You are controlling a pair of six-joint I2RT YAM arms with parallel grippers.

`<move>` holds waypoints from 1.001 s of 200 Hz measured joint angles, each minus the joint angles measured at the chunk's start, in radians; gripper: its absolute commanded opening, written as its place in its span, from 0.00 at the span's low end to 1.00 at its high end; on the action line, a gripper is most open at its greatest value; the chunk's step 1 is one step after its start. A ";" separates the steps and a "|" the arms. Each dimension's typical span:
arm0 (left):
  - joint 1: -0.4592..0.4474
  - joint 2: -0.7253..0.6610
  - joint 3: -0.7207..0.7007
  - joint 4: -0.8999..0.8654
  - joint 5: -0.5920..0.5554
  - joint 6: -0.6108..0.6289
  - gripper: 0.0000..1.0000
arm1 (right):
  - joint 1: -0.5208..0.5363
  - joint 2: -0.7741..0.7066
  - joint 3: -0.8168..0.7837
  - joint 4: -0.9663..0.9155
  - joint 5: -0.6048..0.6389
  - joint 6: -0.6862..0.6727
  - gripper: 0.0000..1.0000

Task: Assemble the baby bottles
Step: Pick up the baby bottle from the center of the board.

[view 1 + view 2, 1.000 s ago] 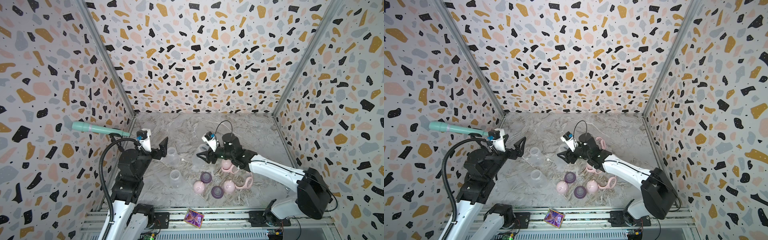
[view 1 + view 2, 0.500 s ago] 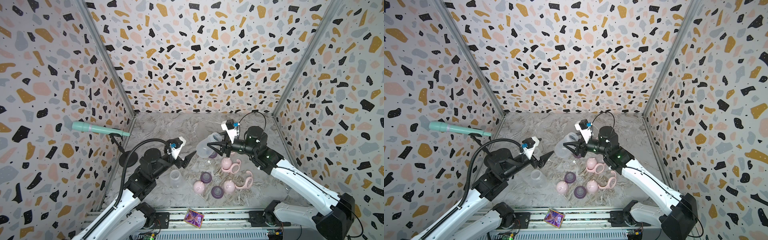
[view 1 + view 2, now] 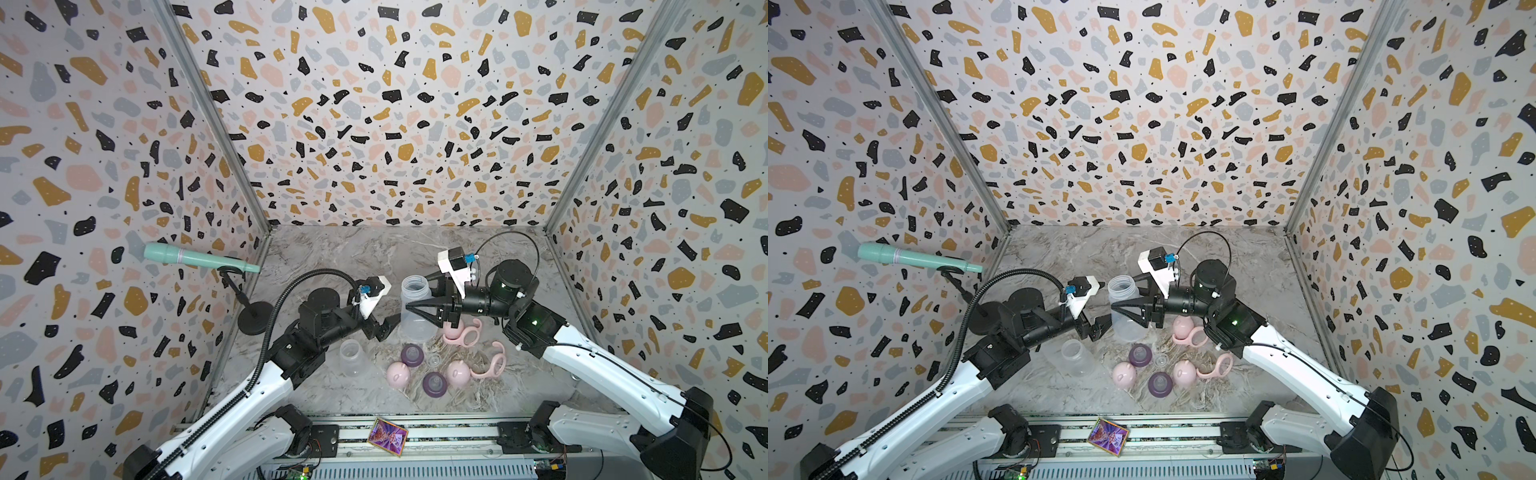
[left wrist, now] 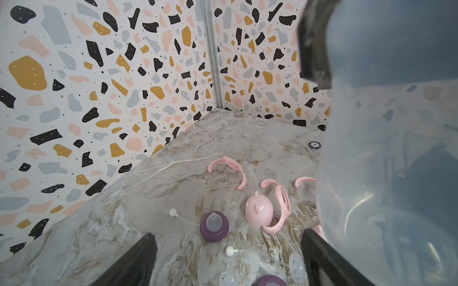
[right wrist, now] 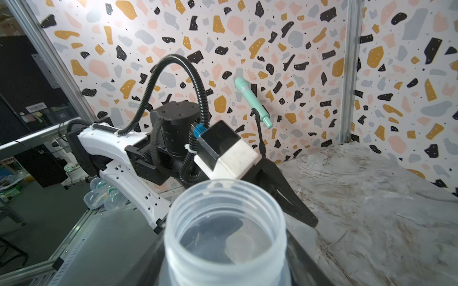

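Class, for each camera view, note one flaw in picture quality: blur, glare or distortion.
Left wrist view: the clear plastic bottle looms close, blurred and hazy. Right wrist view: the near gripper fingers are blurred. Both top views: evenly lit and sharp, but wide-angle stretched at the edges.

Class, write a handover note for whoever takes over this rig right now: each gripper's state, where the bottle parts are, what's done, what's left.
Right gripper: jaws shut on a clear bottle, held upright.
Left gripper: jaws open, empty, beside that bottle.
On the table, loose: second bottle, purple teat rings, pink caps, pink handled collars.
Done: nothing joined yet.
Left: collar, teat ring and cap onto each bottle.
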 measured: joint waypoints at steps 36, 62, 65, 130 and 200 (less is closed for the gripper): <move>-0.001 -0.071 0.000 -0.018 0.022 -0.001 0.96 | -0.021 -0.026 0.002 -0.070 0.096 -0.067 0.21; -0.011 -0.109 0.000 -0.012 0.139 -0.005 0.97 | -0.065 -0.059 -0.042 -0.003 0.118 -0.057 0.20; -0.011 -0.109 0.000 -0.011 0.154 -0.008 0.97 | -0.070 -0.064 -0.050 0.010 0.116 -0.053 0.20; -0.012 -0.058 0.000 0.092 0.278 -0.101 0.97 | -0.080 -0.061 -0.164 0.398 -0.002 0.139 0.15; -0.016 -0.026 0.000 0.246 0.354 -0.232 0.95 | -0.013 -0.001 -0.188 0.675 -0.054 0.240 0.13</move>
